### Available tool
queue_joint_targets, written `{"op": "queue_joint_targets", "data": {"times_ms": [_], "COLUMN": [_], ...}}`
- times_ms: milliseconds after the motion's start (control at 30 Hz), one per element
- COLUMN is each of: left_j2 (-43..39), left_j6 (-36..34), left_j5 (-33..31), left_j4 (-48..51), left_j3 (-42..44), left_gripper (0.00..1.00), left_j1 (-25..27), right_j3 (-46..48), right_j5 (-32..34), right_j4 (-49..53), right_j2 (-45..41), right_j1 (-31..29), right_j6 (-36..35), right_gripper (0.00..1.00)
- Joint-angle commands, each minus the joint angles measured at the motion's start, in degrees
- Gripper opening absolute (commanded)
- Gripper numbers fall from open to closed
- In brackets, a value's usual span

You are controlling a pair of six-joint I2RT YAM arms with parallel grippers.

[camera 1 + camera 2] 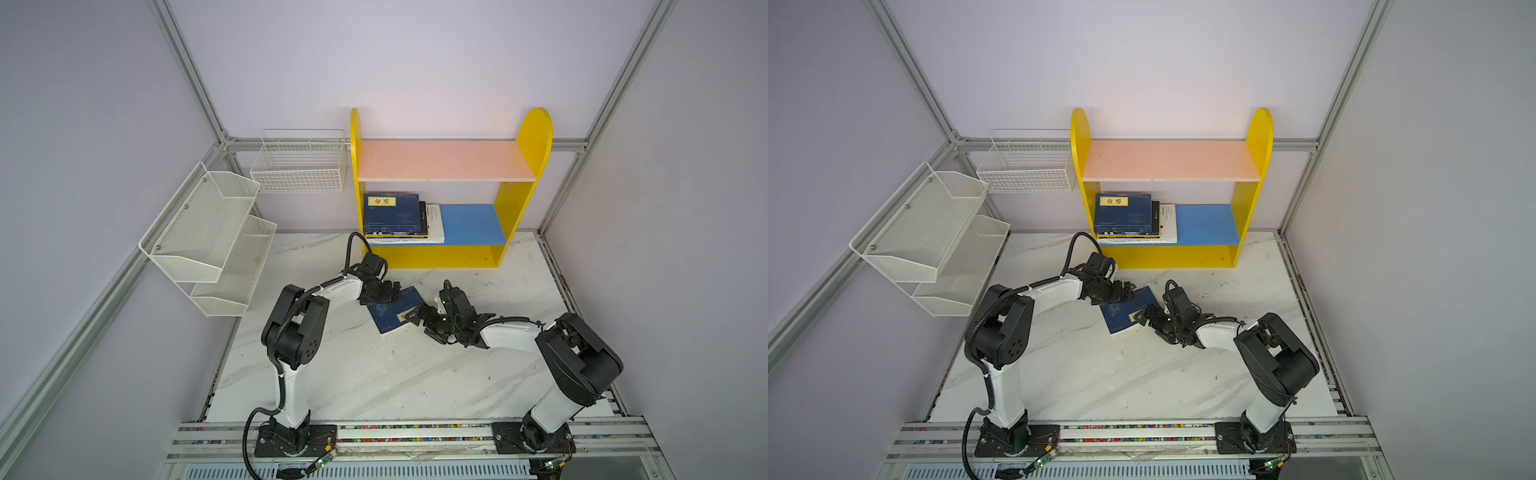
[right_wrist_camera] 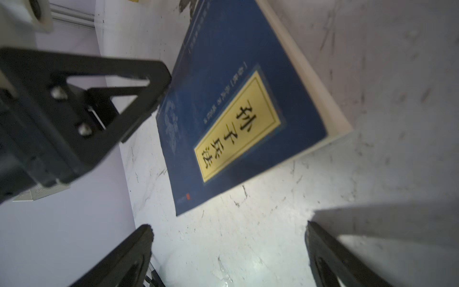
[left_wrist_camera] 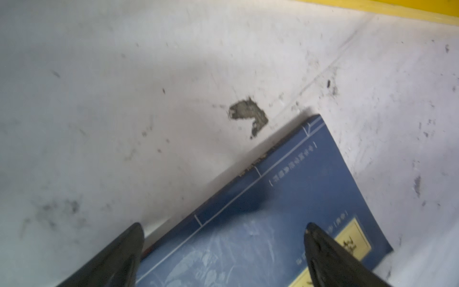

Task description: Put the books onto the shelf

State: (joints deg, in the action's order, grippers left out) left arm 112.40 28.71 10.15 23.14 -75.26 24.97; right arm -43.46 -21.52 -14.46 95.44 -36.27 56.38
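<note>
A navy paperback (image 1: 390,316) with a yellow title label lies flat on the marble tabletop (image 1: 374,374), between the two grippers. The left gripper (image 3: 223,228) hangs over its spine edge, jaws spread and empty. The right gripper (image 2: 228,226) faces its label end, likewise spread and empty. Beyond both, the other books (image 1: 392,214) are stacked on the blue lower board (image 1: 473,224) of the yellow bookcase (image 1: 536,141).

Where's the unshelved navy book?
In both top views the navy book lies flat on the table, before the shelf, between the left end effector and right end effector.
</note>
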Motion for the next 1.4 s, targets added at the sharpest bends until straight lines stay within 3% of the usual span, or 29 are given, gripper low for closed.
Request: {"op": "queue_joint_targets", "data": {"times_ms": [0, 167, 233, 400, 567, 767, 933, 1167, 1367], "left_j2": [-5.19, -11.17, -11.97, -13.64, -14.20, -15.02, -14.03, -11.57, -9.39], "left_j6": [4.51, 7.95, 5.20, 6.93, 10.67, 24.90, 34.95, 42.98, 43.34], "left_j5": [5.59, 12.32, 13.59, 13.93, 7.49, 6.56, 6.20, 6.39, 4.96], "left_j4": [-2.61, -10.34, -10.13, -10.62, -6.88, -12.50, -17.13, -22.71, -22.22], "left_j3": [7.66, 14.11, 12.48, 9.28, 8.98, 14.39, 17.03, 20.84, 20.34], "left_gripper": [0.99, 0.99, 0.97, 0.97, 0.97, 0.96, 0.93, 0.88, 0.87], "left_j1": [2.06, 10.43, 12.80, 13.01, 12.87, 12.66, 12.47, 12.47, 12.54], "right_j3": [-1.72, -4.22, -6.59, -16.70, -21.16, -21.80, -17.92, -11.87, -7.61], "right_j5": [3.57, 3.85, 2.18, -2.33, 2.56, 13.80, 15.08, 11.51, 10.63], "right_j4": [-1.69, -1.86, -1.76, 2.63, 11.08, 24.62, 27.56, 23.41, 20.44], "right_j2": [0.89, 1.94, 3.87, 11.86, 11.44, 7.13, 5.00, 2.88, 2.91], "right_j1": [1.40, 7.96, 10.24, 11.09, 11.12, 11.13, 11.08, 11.13, 11.00], "right_j6": [0.54, -2.25, -3.87, -10.24, -16.02, -30.23, -35.32, -34.00, -32.88], "right_gripper": [0.97, 0.97, 0.97, 0.97, 0.97, 0.96, 0.85, 0.59, 0.46]}}
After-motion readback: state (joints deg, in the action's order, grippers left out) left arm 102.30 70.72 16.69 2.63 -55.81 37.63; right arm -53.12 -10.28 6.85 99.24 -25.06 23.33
